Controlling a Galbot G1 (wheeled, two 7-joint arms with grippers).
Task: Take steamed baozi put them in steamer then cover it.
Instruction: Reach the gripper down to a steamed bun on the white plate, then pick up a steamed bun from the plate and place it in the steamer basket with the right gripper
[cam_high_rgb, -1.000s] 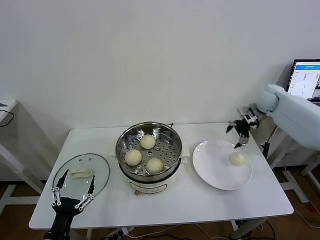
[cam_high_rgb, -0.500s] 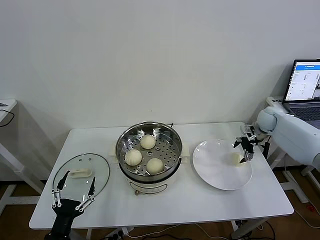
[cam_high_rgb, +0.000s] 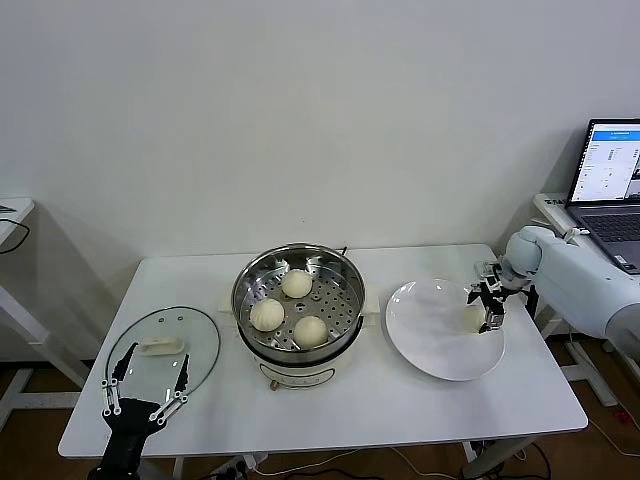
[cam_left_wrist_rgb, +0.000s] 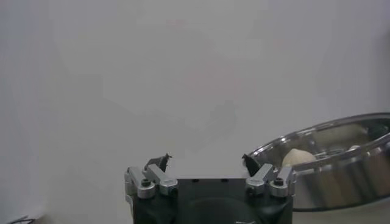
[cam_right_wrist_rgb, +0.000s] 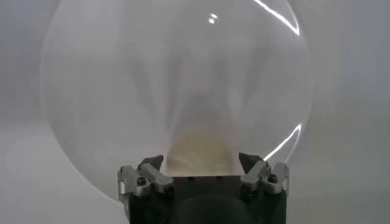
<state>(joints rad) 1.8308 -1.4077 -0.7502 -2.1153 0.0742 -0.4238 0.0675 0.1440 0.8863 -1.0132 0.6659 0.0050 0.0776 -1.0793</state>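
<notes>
The steamer (cam_high_rgb: 345, 290) stands mid-table with three baozi in it: one at the back (cam_high_rgb: 296, 283), one at the left (cam_high_rgb: 266, 314), one at the front (cam_high_rgb: 310, 330). The fourth baozi (cam_high_rgb: 472, 317) lies on the right side of the white plate (cam_high_rgb: 425, 335). My right gripper (cam_high_rgb: 487, 307) is down at it; in the right wrist view the open gripper (cam_right_wrist_rgb: 201, 162) has a finger on either side of the baozi (cam_right_wrist_rgb: 200, 146), with a gap on each side. The cover (cam_high_rgb: 163, 347) lies flat at the table's left. My left gripper (cam_high_rgb: 146, 388) is open and empty, just in front of the cover.
An open laptop (cam_high_rgb: 608, 165) stands on a side table at the far right. In the left wrist view the steamer's rim (cam_left_wrist_rgb: 341, 137) shows to one side of the open left gripper (cam_left_wrist_rgb: 207, 161), with a baozi (cam_left_wrist_rgb: 298, 158) inside.
My right gripper has come down from above the plate's far right edge to the baozi on the plate. The left arm has not moved.
</notes>
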